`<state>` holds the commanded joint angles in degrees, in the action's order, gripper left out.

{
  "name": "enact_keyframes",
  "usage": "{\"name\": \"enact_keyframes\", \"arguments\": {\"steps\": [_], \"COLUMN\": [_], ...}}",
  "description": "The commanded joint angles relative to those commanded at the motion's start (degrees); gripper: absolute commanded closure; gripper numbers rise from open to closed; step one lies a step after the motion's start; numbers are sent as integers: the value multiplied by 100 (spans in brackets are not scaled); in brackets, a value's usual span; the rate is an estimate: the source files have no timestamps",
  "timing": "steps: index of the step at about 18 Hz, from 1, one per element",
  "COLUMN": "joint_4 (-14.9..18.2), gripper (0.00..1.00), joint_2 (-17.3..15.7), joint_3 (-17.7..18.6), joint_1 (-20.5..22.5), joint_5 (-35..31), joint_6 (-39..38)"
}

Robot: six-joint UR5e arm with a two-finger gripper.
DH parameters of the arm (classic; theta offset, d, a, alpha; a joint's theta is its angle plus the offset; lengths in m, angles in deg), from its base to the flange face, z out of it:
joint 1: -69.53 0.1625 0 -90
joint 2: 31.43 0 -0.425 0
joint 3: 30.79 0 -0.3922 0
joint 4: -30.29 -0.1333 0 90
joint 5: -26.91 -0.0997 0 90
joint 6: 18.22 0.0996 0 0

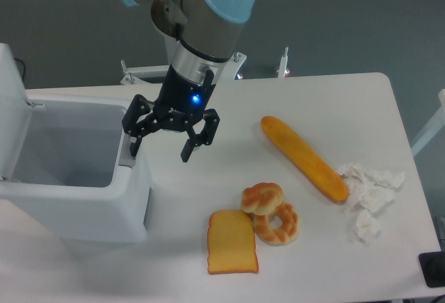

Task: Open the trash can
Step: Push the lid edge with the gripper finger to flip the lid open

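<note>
The white trash can (90, 209) stands at the table's left, far larger than the bread. Its lid (10, 112) is swung up on the left side, nearly upright, and the empty inside shows. My gripper (161, 150) hangs over the can's right rim, open, nothing between its fingers. Its left fingertip (133, 146) sits at the grey push tab (126, 157) on the rim; whether it touches the tab I cannot tell. The right finger (189, 151) is clear of the can, above the table.
A long baguette (304, 157) lies right of the gripper. A croissant (262, 196), a ring-shaped bread (279, 224) and a toast slice (232, 242) lie near the front. Crumpled white paper (368, 192) sits at the right edge.
</note>
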<state>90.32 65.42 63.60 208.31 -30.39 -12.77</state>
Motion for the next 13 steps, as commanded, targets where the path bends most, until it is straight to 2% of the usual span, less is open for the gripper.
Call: {"name": "enact_keyframes", "arguments": {"steps": [4, 7, 10, 13], "joint_4": [0, 0, 0, 0], "gripper": [0, 0, 0, 0], "joint_2": [-9, 17, 70, 35], "joint_3": [-105, -333, -615, -747], "joint_1": [27, 44, 105, 202], "joint_5": [-17, -35, -114, -123], "joint_6": [9, 114, 368, 991]}}
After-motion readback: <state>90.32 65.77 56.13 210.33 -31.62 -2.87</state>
